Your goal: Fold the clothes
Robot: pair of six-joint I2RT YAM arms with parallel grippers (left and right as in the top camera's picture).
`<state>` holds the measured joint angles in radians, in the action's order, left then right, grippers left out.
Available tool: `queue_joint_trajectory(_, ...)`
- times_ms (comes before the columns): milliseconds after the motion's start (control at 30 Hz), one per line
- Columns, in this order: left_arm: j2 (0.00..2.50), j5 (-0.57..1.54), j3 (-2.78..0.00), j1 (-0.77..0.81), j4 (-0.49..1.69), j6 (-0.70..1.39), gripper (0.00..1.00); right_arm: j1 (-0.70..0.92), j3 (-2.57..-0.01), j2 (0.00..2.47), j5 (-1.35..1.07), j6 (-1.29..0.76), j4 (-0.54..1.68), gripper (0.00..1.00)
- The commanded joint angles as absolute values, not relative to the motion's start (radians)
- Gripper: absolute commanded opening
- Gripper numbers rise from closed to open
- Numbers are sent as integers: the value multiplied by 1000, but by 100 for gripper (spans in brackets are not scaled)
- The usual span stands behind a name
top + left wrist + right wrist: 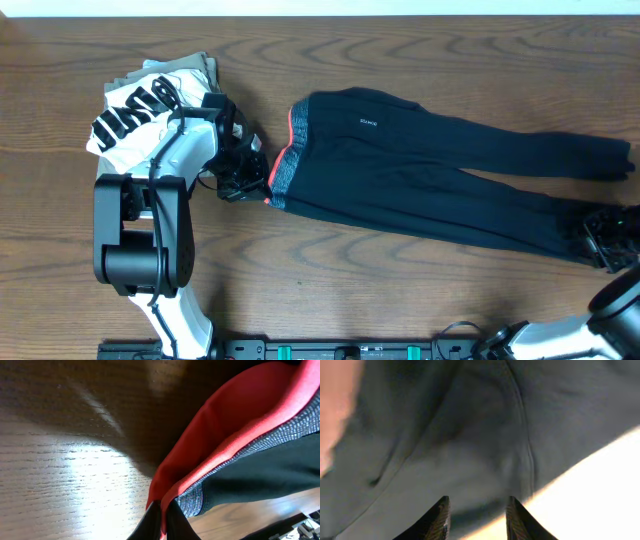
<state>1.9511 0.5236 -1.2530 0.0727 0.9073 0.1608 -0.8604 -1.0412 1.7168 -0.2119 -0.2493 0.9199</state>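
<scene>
The clothes, long black pants (pixel 430 170), lie stretched across the table with the legs running right. Their grey waistband (pixel 288 160), edged in coral-red, faces left. My left gripper (pixel 262 182) is at the waistband's lower corner. In the left wrist view it (pixel 163 512) is shut on the coral edge (pixel 225 425), pinching the cloth between the fingertips. My right gripper (pixel 592 240) is at the lower leg end on the right. In the right wrist view it (pixel 477 504) is open, its fingers (pixel 440 516) apart over the dark fabric (pixel 470 435), whose edge runs between them.
A white shirt (pixel 135 115) with bold black lettering lies at the back left on a khaki folded garment (pixel 195 68), just behind the left arm (pixel 140 240). Bare wooden table (pixel 400 290) lies in front of the pants.
</scene>
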Motion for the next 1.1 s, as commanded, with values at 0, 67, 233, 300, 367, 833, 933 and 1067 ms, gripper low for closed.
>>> queue_joint_trajectory(0,1932,515,-1245,63,905,169,6,-903,-1062,1615,-154,-258,942,39)
queue_joint_trajectory(67,1932,515,-1245,63,904,169,6,-934,-1062,1601,-126,-258,949,42)
queue_joint_trajectory(233,1932,515,-1245,63,892,169,6,-1031,-1014,1607,-109,-258,882,54)
queue_joint_trajectory(300,1932,515,-1245,63,889,169,6,-1067,-999,1613,-108,-258,840,55)
queue_joint_trajectory(367,1932,515,-1245,63,885,169,6,-1105,-999,1625,-107,-257,805,55)
queue_joint_trajectory(833,1932,515,-1245,63,873,169,6,-1194,-998,1733,-72,-246,695,49)
queue_joint_trajectory(933,1932,515,-1245,63,873,169,6,-1194,-998,1776,-72,-246,672,48)
queue_joint_trajectory(1067,1932,515,-1245,63,873,170,6,-1191,-999,1819,-94,-246,633,45)
